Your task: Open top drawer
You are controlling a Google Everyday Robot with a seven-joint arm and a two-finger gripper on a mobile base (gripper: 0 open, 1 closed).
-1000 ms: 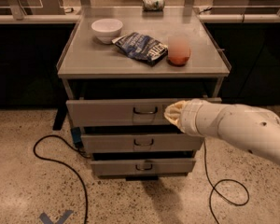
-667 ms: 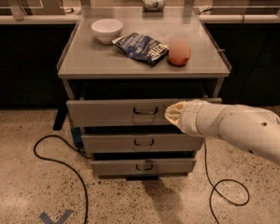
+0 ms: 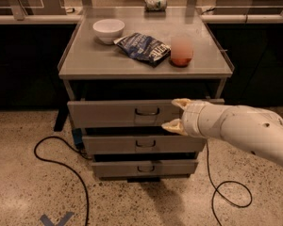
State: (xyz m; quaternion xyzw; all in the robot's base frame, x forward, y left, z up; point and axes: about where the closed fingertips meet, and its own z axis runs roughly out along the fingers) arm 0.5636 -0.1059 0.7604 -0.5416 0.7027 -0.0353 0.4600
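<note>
Speckled flooring (image 3: 19,173) ran under a grey metal cabinet (image 3: 108,62) set between dark counters. On its top we saw a white bowl (image 3: 108,29), a crumpled blue snack bag (image 3: 144,47) and a pinkish translucent cup (image 3: 181,52). A can (image 3: 155,3) lay on its side at the back edge. The top drawer (image 3: 113,114) sat just under the cabinet's top, above two narrower drawer fronts (image 3: 113,145), with its dark wire pull (image 3: 147,111) in the middle of its face. We found the gripper (image 3: 177,114) in front of the drawer's right part, just right of the pull, on a white arm (image 3: 245,128) reaching in from the right. Its cream fingers (image 3: 181,102) were spread wide, one near the face's upper edge and one near its lower edge, and held nothing. We could not tell whether they touched the face. Black cables (image 3: 61,165) looped on the floor at both sides.
</note>
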